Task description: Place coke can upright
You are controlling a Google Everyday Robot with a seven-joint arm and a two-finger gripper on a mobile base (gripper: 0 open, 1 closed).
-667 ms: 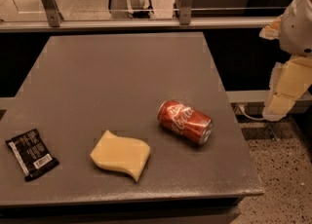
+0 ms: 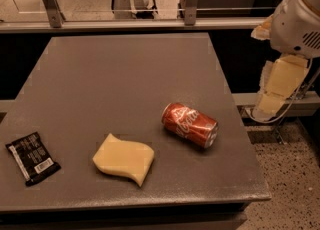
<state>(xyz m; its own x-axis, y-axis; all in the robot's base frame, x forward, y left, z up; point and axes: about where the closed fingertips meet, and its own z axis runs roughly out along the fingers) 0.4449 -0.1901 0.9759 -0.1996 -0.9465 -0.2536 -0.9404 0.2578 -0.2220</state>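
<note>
**Operator:** What has moved since the earlier frame?

**Observer:** Only the arm. Your tool (image 2: 276,88) and the white housing (image 2: 300,19) above it have slid a little leftward, toward the right edge of the desk (image 2: 125,74). The coke can (image 2: 190,125), the yellow sponge (image 2: 124,159) and the black packet (image 2: 32,157) lie just where they did.

**Operator:** Where is the can?

**Observer:** Lower right of centre on the desk, lying on its side. 1 silver end points to the lower right of the frame, and I cannot tell whether that end is the top or the base. The sponge is near it on the left but apart from it. The packet is well apart, at the left edge.

**Operator:** And the tool?

**Observer:** It hangs at the right of the frame, beyond the desk's right edge and over the speckled floor, well apart from the can. It is not on the can. Its fingers stand apart.

**Operator:** Which step am I in?

**Observer:** Step 1, I judge: the approach. The can is neither gripped nor upright.

**Operator:** What does the next move call for?

**Observer:** Bring the tool left and down over the can, and set it across the round body, not along its length. Take the can at the middle so it doesn't roll toward the nearby desk edge, then lift it, turn it and stand it up.
</note>
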